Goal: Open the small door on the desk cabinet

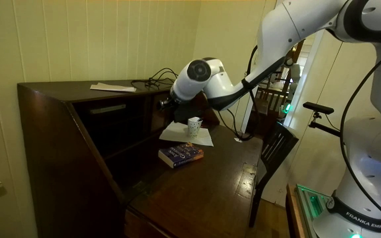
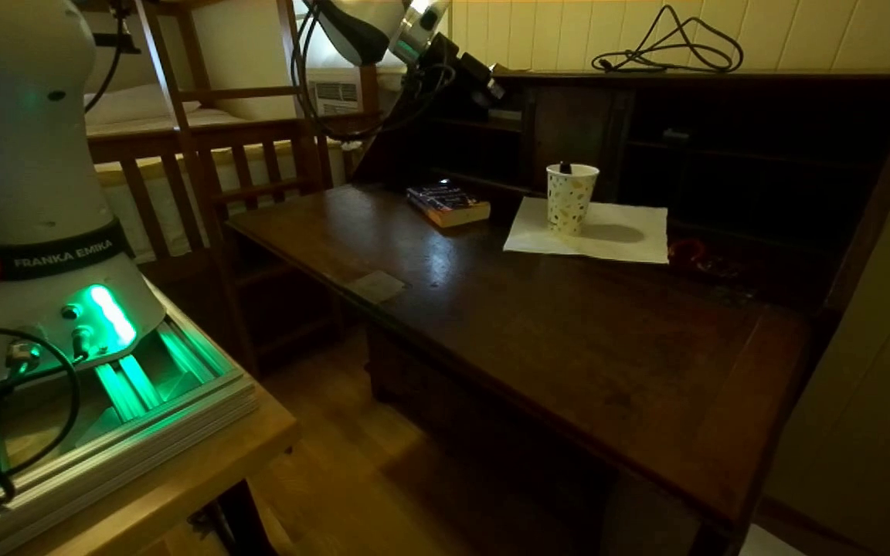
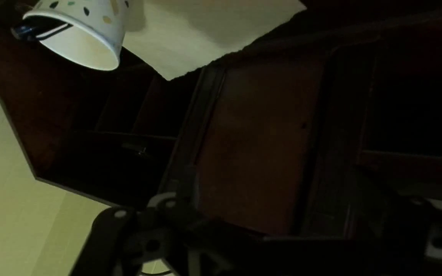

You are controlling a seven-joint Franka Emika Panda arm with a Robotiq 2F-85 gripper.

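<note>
The dark brown desk cabinet (image 1: 61, 158) shows in both exterior views (image 2: 553, 332), with its writing leaf down. Its small door (image 3: 259, 142) is a flat reddish-brown panel between dark shelf compartments, also seen in both exterior views (image 1: 159, 114) (image 2: 572, 127). A dark strip runs along the door's right edge in the wrist view; I cannot tell whether it is a gap or shadow. My gripper (image 3: 271, 209) is open and empty, its dark fingers apart across the lower part of the door in the wrist view. In both exterior views it is (image 1: 168, 104) (image 2: 494, 86) high before the compartments.
A patterned paper cup (image 1: 194, 128) holding a dark item stands on a white sheet (image 2: 623, 232) on the leaf. A thick book (image 1: 180, 154) lies beside it. A black cable (image 2: 669, 54) and papers (image 1: 112, 87) lie on the top. A dark chair (image 1: 276, 152) stands at the front edge.
</note>
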